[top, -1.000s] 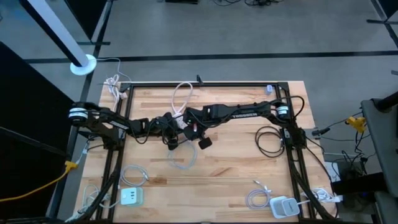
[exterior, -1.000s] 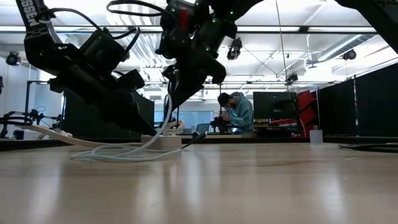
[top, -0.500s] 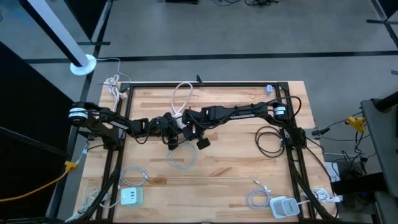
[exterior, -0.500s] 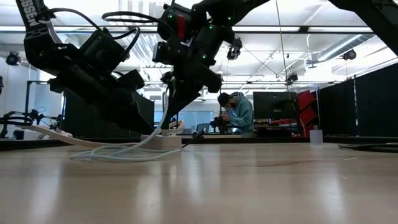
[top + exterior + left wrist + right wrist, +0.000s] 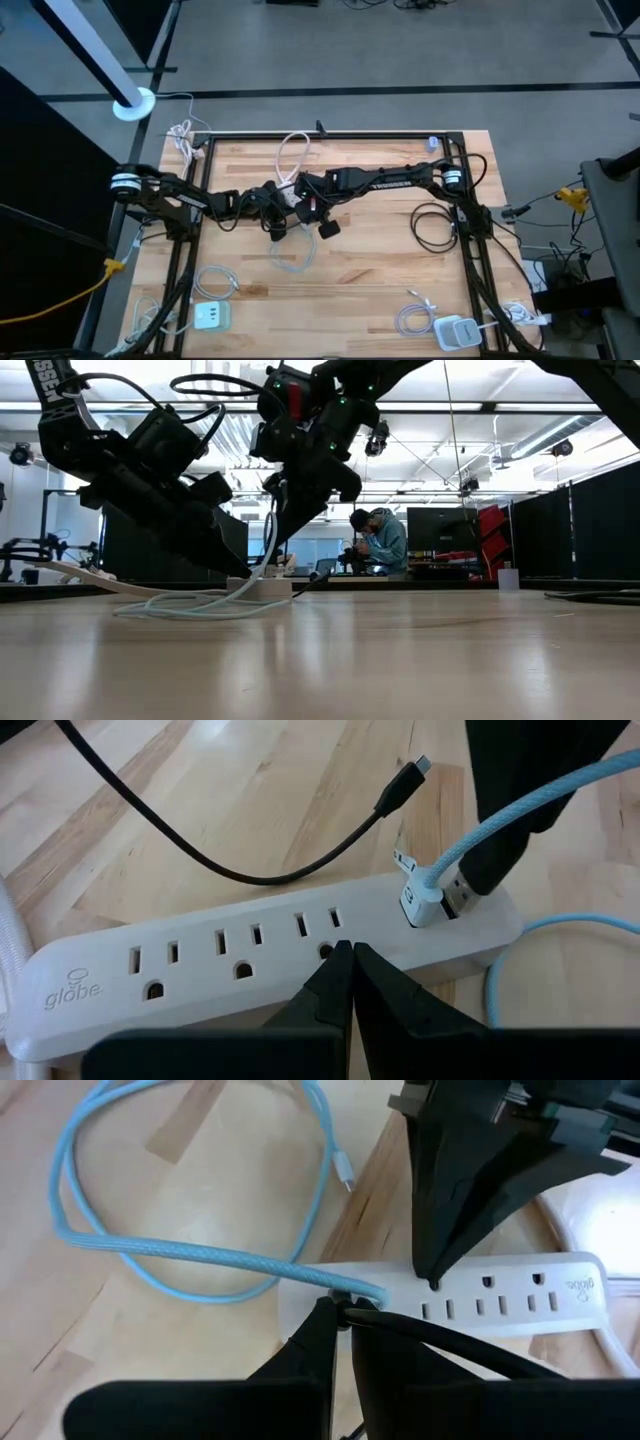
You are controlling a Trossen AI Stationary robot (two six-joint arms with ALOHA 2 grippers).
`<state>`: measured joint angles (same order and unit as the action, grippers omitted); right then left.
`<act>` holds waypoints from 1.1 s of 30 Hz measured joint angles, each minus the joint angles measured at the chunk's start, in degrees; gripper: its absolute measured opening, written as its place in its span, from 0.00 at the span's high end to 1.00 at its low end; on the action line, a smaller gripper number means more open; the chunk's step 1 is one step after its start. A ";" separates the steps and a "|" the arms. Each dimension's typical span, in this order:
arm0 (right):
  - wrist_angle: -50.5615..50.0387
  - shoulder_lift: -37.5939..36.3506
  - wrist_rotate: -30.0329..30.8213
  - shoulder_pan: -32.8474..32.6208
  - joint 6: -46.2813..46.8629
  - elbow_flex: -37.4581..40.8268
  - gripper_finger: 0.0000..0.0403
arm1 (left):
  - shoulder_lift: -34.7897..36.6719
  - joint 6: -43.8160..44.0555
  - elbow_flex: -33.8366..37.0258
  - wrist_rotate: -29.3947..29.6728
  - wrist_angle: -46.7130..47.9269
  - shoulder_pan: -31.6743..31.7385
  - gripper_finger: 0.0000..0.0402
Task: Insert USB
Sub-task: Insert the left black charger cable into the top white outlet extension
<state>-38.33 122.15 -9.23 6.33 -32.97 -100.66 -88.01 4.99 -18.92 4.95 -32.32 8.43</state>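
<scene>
- My left fingers [image 5: 352, 958], pressed together, pin the white power strip [image 5: 200, 970] to the worktop [image 5: 230, 810] so it can't slide.
- My right fingers [image 5: 338, 1315] clamp the black cable at its USB plug [image 5: 425, 900] at the strip's end, about 2 o'clock from my left fingertips, angled toward the port.

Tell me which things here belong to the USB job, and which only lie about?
Job: power strip; black cable; its plug; right tool; left tool.
Lying about: blue cable; two chargers; black coil.
</scene>
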 joint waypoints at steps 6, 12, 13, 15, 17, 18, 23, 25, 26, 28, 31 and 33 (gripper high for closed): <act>0.02 0.00 -0.04 0.00 -0.04 0.00 0.98 | 0.00 0.00 0.00 0.01 -0.02 0.00 1.00; 0.07 0.00 -0.20 0.00 -0.17 0.13 0.98 | 0.00 0.02 0.00 0.02 0.00 0.00 1.00; 0.10 0.00 -0.20 0.00 -0.24 0.25 0.98 | 0.00 0.00 0.00 0.02 0.00 0.00 1.00; 0.24 0.00 -0.20 0.00 -0.24 0.55 0.98 | 0.00 0.00 0.00 0.01 -0.02 0.00 1.00; 0.39 0.00 -0.16 0.04 -0.24 0.77 0.98 | 0.00 0.00 0.00 0.00 -0.02 0.00 1.00; 0.47 0.00 -0.09 0.07 -0.24 0.85 0.98 | 0.00 0.00 0.00 0.00 -0.02 0.00 1.00; 3.39 0.00 0.03 0.09 -0.24 1.93 0.98 | 0.00 0.00 0.00 0.00 -0.04 0.00 1.00; 3.58 0.00 0.03 0.09 -0.49 2.28 0.98 | 0.00 0.02 0.00 0.00 -0.04 0.00 1.00; 3.60 -0.02 0.09 0.09 -0.54 2.48 0.98 | 0.00 0.02 0.00 0.00 -0.04 -0.01 1.00; 3.22 -0.09 0.20 0.09 -0.57 2.60 0.98 | 0.00 0.00 0.00 0.00 -0.04 -0.02 1.00; 2.55 -0.22 0.23 0.09 -0.57 2.62 0.98 | 0.00 0.00 0.00 0.00 -0.04 -0.02 1.00; 2.23 -0.24 0.24 0.09 -0.61 2.53 0.98 | 0.00 0.00 0.00 0.00 -0.04 -0.02 1.00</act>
<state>-36.09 121.91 -8.99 6.42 -33.58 -98.13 -88.01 4.99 -18.92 4.95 -32.36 8.40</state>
